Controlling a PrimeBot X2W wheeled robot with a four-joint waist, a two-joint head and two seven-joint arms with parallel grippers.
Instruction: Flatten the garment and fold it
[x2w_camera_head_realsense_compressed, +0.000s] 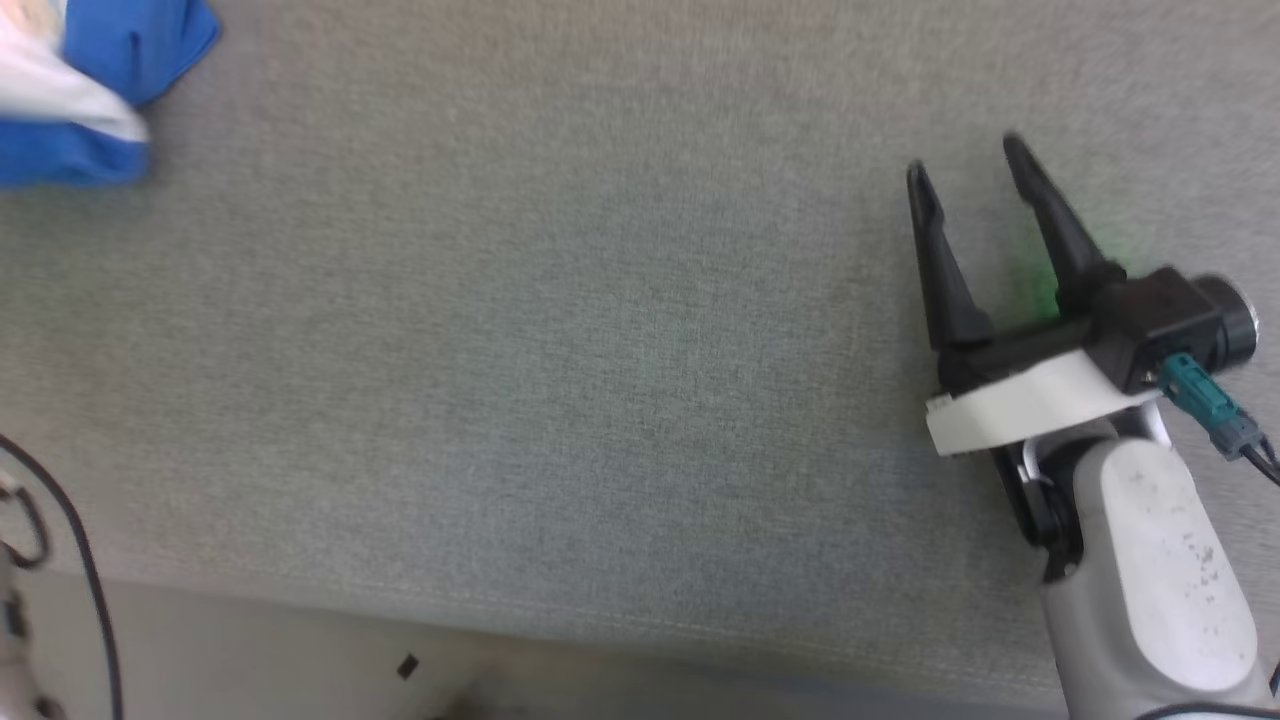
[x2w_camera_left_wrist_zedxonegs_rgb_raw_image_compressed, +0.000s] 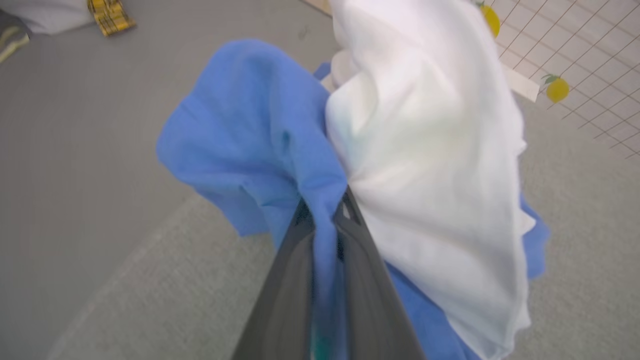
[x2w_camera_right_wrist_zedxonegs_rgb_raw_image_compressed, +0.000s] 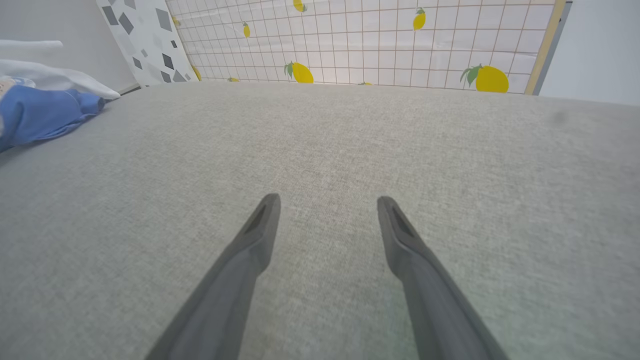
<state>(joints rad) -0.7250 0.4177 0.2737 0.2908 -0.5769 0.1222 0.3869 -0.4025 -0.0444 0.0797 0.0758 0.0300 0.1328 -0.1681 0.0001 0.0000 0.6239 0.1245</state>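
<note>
On the grey cloth surface (x2w_camera_head_realsense_compressed: 600, 350) the garment (x2w_camera_head_realsense_compressed: 90, 90) is found bunched at far left, a blue fold clamped by the left gripper (x2w_camera_left_wrist_zedxonegs_rgb_raw_image_compressed: 325, 205), the right gripper (x2w_camera_head_realsense_compressed: 965, 158) spread empty well apart; flattening is judged barely begun, a second grasp being required next.

The garment (x2w_camera_head_realsense_compressed: 100, 60) sits far left on the surface (x2w_camera_head_realsense_compressed: 600, 350), perhaps partly lifted; the right gripper (x2w_camera_head_realsense_compressed: 964, 157) far right.
</note>
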